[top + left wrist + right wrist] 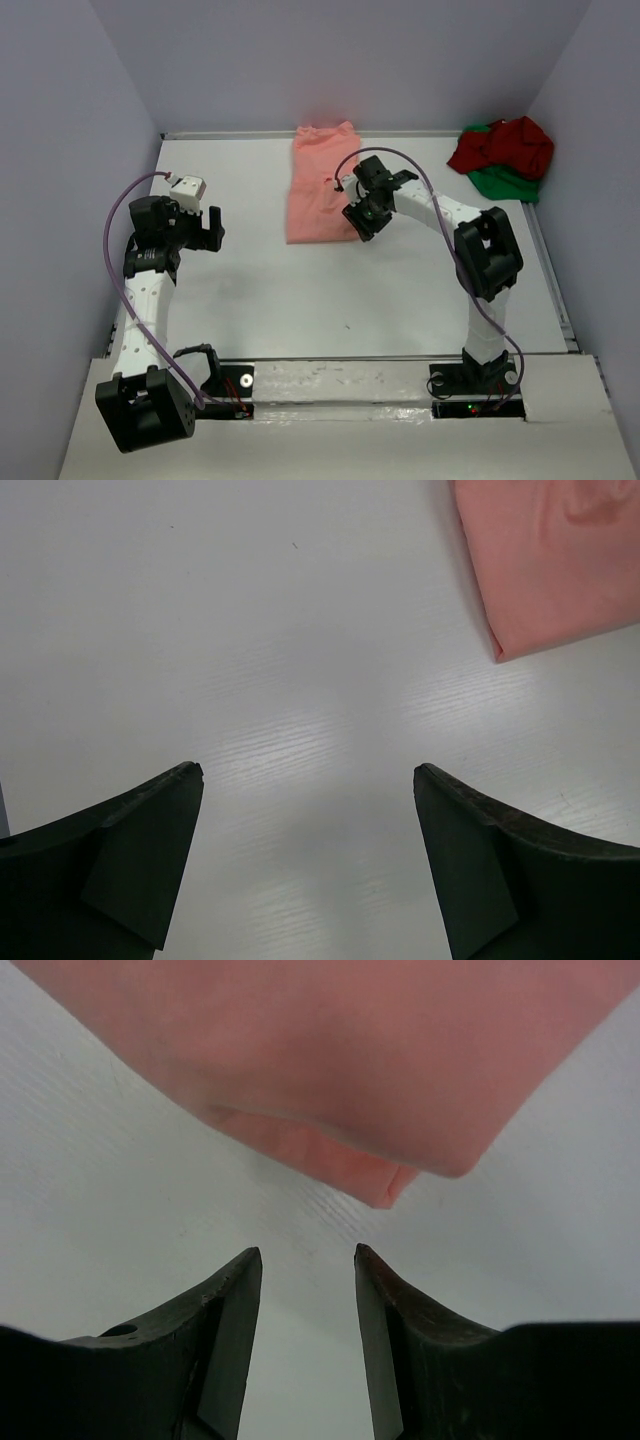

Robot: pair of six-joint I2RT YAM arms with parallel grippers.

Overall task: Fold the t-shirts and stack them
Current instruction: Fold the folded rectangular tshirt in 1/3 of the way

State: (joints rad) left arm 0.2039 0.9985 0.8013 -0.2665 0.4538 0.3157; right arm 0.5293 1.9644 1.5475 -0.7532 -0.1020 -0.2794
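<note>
Poised: right end effector [308, 1252], narrowly parted, empty, at 5 o'clock corner of folded salmon-pink t-shirt [318, 190], 12 o'clock on table [300, 300] | left end effector [308, 770] wide, empty | risk: pinching one layer could undo the fold

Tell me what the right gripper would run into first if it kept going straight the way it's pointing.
Probably the folded corner of the salmon-pink shirt just ahead of the open right gripper; if it is angled steeply, the bare table first.
</note>
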